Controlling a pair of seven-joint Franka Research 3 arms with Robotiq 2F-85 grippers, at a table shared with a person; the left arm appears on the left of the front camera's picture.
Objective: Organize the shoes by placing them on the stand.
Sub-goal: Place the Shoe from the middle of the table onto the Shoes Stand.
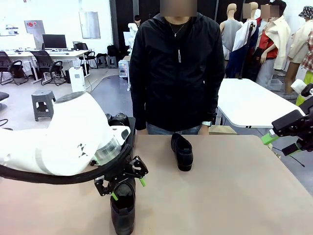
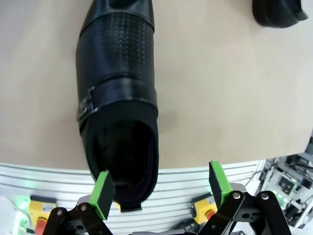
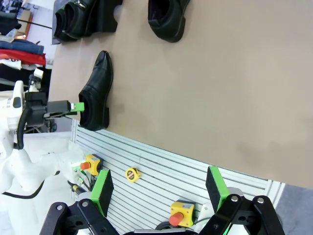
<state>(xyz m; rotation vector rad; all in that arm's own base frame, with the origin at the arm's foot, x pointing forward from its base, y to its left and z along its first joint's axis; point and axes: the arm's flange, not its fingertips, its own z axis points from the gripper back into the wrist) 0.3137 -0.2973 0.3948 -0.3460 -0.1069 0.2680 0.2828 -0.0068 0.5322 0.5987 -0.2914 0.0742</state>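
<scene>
One black loafer (image 1: 123,211) lies near the table's front edge, toe pointing away from me. My left gripper (image 1: 128,188) hangs open just above its heel; in the left wrist view the shoe's heel opening (image 2: 122,156) sits beside the left pad, between the fingers (image 2: 102,192). A second loafer (image 1: 182,152) lies at the table's far middle. In the right wrist view two more loafers (image 3: 73,19) rest on the black stand (image 3: 108,20) at the far left corner. My right gripper (image 1: 279,144) is open off the table's right side, with nothing between its fingers (image 3: 215,185).
A person in a black jacket (image 1: 176,68) stands at the far edge, hands out of sight. Below the front edge runs a slatted aluminium rail (image 3: 161,166) with red stop buttons and a yellow tape measure (image 3: 131,173). The tan tabletop (image 1: 234,186) is bare on the right.
</scene>
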